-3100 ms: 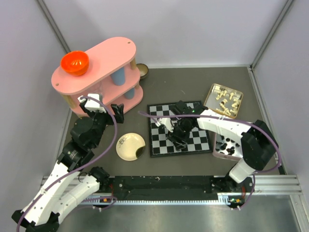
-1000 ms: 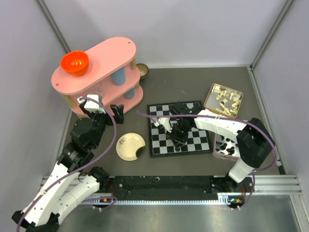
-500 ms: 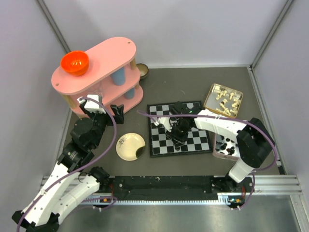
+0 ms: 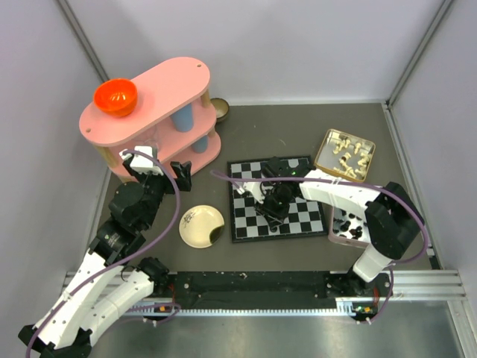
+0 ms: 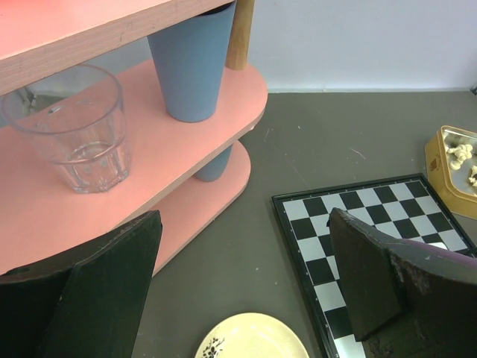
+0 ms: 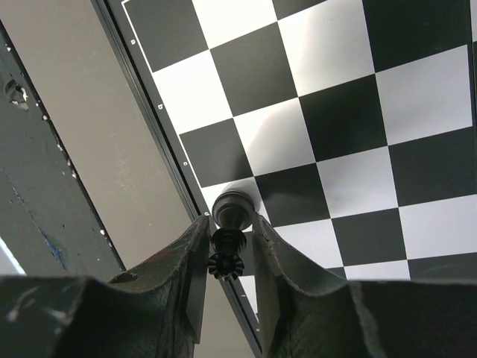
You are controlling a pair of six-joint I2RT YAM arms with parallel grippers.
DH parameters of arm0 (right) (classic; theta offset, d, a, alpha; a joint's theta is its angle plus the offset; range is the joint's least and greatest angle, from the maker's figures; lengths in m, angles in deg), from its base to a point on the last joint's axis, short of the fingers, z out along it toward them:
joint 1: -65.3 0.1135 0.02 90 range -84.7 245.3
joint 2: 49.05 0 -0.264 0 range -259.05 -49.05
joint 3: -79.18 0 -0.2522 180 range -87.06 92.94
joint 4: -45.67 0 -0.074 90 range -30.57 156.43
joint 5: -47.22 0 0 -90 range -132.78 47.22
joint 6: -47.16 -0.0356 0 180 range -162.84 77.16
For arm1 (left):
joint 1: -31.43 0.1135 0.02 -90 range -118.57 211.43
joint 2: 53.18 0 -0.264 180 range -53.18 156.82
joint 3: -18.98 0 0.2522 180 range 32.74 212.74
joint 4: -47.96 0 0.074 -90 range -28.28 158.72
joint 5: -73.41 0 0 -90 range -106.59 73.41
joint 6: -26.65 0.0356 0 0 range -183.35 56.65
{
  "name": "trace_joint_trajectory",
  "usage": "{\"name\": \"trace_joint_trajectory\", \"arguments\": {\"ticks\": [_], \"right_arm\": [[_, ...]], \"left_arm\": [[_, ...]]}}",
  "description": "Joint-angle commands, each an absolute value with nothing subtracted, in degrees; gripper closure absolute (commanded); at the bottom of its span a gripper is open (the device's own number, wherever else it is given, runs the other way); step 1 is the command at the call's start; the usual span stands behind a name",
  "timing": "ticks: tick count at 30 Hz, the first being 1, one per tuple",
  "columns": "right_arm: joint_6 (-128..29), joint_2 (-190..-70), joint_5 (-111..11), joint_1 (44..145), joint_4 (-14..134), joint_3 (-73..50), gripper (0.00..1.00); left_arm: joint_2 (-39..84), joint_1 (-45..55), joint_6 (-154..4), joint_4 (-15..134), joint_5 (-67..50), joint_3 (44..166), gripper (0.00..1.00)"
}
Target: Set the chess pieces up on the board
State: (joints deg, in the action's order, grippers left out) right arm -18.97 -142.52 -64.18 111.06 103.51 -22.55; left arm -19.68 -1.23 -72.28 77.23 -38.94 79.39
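so the right gripper [image 6: 229, 237] sits slightly open around a tiny piece [image 6: 230, 208] at the board [image 6: 328, 127] edge. Looks light, glossy, probably slippery. The left gripper [image 5: 242, 250] hangs wide open, empty.

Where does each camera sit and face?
Top external: above and behind left arm and right arm, both showing, looking down on the board.
Left wrist: on the open left end effector, facing the pink shelf; fingers show.
Right wrist: on the right end effector, looking down at the chess piece between its fingers.
All share the board.
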Motion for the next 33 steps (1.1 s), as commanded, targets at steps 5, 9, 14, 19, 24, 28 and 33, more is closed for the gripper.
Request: {"name": "trace_joint_trajectory", "arguments": {"ticks": [5, 9, 14, 19, 24, 28, 33], "right_arm": [[-19.3, -141.3, -64.0, 111.7, 101.9, -23.6, 0.66], [-19.1, -140.5, -64.6, 111.6, 102.0, -23.8, 0.57], [-19.1, -139.8, -64.8, 111.7, 102.3, -23.2, 0.45], [-19.6, -139.5, -65.3, 111.7, 104.0, -20.5, 0.01], [-20.0, -139.2, -68.7, 107.2, 107.2, -14.4, 0.01], [-17.6, -138.4, -75.5, 98.7, 112.0, -7.8, 0.01], [-10.3, -131.0, -82.0, 85.6, 115.4, -4.7, 0.01]], "left_arm": [[-20.4, -1.2, -72.7, 75.0, -39.1, 78.9, 0.01], [-20.2, -1.2, -72.7, 74.8, -39.0, 79.0, 0.01], [-20.2, -1.2, -72.7, 74.7, -38.8, 79.1, 0.01], [-20.1, -1.2, -72.6, 75.0, -38.7, 79.7, 0.01], [-20.3, -1.2, -72.8, 75.0, -37.9, 81.8, 0.01], [-19.7, -1.2, -73.3, 72.9, -34.0, 84.1, 0.01], [-14.2, -1.1, -74.6, 70.5, -23.0, 88.3, 0.01]]}}
